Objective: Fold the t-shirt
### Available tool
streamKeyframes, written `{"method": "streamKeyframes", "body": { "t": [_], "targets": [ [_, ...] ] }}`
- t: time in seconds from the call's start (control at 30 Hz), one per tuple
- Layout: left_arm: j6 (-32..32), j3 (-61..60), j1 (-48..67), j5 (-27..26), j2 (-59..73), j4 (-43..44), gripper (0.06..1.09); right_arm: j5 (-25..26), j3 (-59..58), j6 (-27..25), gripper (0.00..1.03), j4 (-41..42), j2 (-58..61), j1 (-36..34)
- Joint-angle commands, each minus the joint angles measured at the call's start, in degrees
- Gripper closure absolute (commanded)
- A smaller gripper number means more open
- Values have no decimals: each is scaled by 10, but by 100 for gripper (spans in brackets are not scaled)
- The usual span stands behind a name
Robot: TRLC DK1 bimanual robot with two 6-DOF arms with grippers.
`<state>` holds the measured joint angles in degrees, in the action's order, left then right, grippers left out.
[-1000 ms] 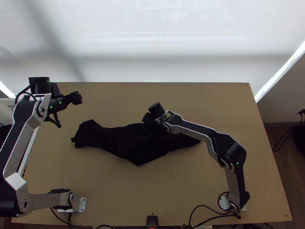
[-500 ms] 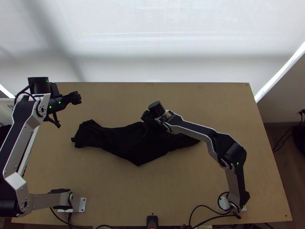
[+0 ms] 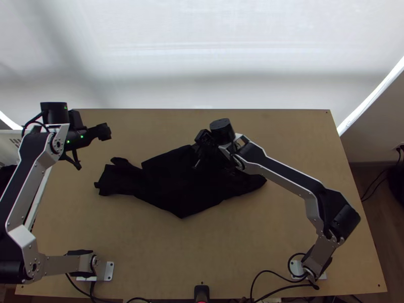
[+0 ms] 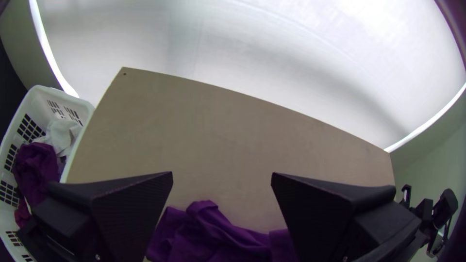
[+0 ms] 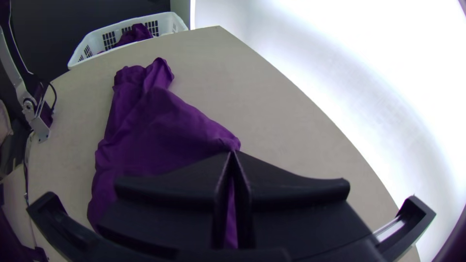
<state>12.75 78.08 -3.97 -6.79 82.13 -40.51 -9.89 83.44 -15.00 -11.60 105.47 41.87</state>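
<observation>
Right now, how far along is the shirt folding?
Early, I'd say. The shirt is on the table, but rumpled, with no neat fold. The right arm pinches its edge in closed jaws; the left arm has open, empty jaws. Smoothing and folding seem left.

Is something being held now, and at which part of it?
The right gripper pinches the t-shirt by a bunched bit of its edge; the left gripper holds nothing.

The t-shirt, black from above but purple in the wrist views, lies rumpled across the middle of the desk, its left end bunched, its near edge pointed, its far edge pinched together.
</observation>
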Motion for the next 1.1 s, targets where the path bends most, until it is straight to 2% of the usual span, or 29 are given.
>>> {"method": "streamKeyframes", "body": {
  "t": [0.0, 0.17, 0.33, 0.6, 0.63, 0.7, 0.77, 0.83, 0.87, 1.07],
  "targets": [
    [-18, -19, -1, -26, 37, -7, 10, 6, -32, 8, 100, -4, -35, -13],
    [-40, -40, 1, -25, 107, 0, 10, 15, -60, 9, 100, -4, -70, -20],
    [-47, -61, -3, -24, 144, 54, 10, 21, -77, 16, 100, -4, -90, -19],
    [-51, -58, 13, -24, 168, 51, 11, 28, -82, 20, 100, -4, -97, -15],
    [-55, -58, 17, -24, 173, 49, 15, 29, -82, 21, 100, -4, -97, -16],
    [-66, -59, 22, -24, 180, 46, 33, 30, -80, 23, 100, -4, -98, -16],
    [-69, -63, 26, -22, 184, 46, 60, 31, -79, 23, 100, -4, -101, -16],
    [-69, -64, 27, -20, 189, 47, 94, 31, -79, 23, 100, -4, -105, -16],
    [-69, -65, 29, -20, 189, 47, 105, 31, -79, 23, 100, -3, -107, -16],
    [-70, -72, 26, -20, 190, 60, 105, 37, -76, 30, 100, -3, -116, -16]
  ]
}}
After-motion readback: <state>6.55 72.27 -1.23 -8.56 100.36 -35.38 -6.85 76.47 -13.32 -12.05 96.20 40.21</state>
